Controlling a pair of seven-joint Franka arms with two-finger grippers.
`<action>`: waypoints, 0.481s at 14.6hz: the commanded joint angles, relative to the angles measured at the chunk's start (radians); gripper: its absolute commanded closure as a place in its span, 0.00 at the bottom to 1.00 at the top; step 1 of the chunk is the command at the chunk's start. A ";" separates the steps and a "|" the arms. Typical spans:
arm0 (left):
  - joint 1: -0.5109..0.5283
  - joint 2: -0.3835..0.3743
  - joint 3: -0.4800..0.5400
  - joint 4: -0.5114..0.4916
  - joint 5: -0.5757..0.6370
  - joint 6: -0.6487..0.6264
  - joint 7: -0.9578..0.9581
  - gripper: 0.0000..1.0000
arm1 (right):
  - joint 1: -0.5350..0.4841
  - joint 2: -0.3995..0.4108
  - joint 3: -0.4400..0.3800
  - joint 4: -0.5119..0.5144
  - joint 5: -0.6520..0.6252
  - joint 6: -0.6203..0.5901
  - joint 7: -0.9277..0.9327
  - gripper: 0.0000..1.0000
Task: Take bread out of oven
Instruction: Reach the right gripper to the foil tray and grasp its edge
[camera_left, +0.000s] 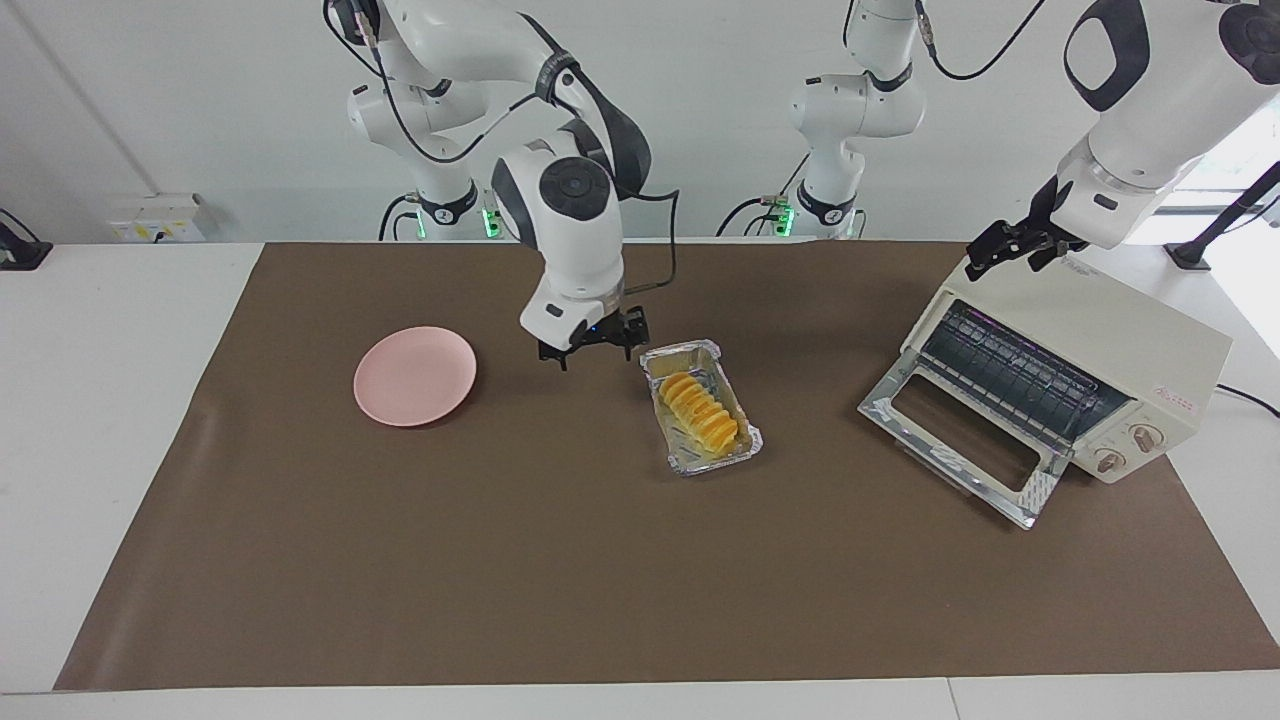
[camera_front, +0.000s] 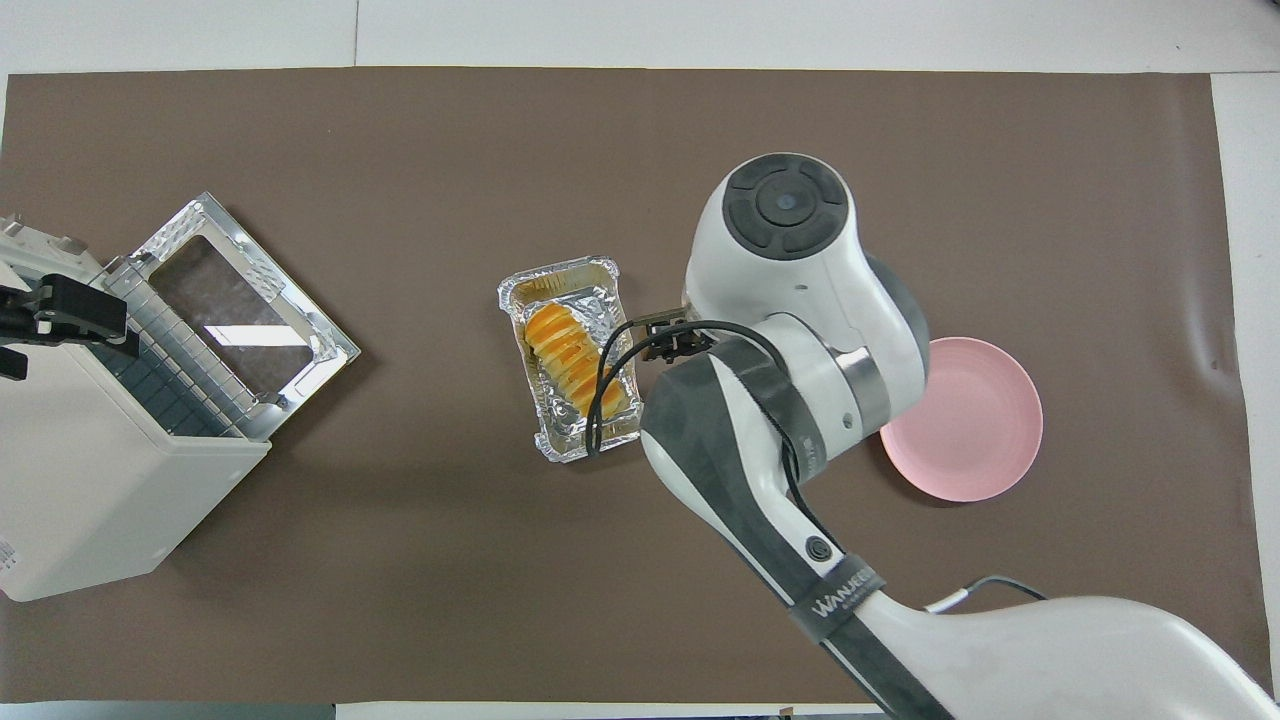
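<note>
The bread (camera_left: 699, 407) lies in a foil tray (camera_left: 747, 437) on the brown mat (camera_left: 500, 560), mid-surface, well apart from the oven (camera_left: 1130, 335), which sits at the left arm's end w/ its glass door (camera_left: 965, 440) dropped fully open onto the mat. The oven's wire rack (camera_left: 1010, 375) shows inside.

The right arm bends down from its base, elbow high, wrist pointing straight down. The right claw (camera_left: 592, 347) hangs low over the mat just beside the tray's long side, between the tray and the pink plate (camera_left: 414, 375). Its fingers stand apart, gripping nothing.

The left arm reaches in from above, forearm angled down toward the oven. The left claw (camera_left: 1010, 245) sits at the oven's top edge above the door opening; its fingers are apart; can't tell whether it touches the casing.

The plate lies toward the right arm's end, apart from the tray.
</note>
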 joint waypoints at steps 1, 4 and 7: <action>0.017 -0.026 -0.015 -0.027 0.010 0.010 0.007 0.00 | 0.031 0.151 -0.007 0.156 -0.009 -0.007 0.034 0.00; 0.011 -0.026 -0.014 -0.024 0.010 0.015 0.004 0.00 | 0.062 0.187 -0.008 0.144 -0.017 0.104 0.073 0.00; 0.012 -0.028 -0.014 -0.023 0.010 0.019 0.004 0.00 | 0.074 0.234 -0.008 0.144 -0.044 0.178 0.068 0.00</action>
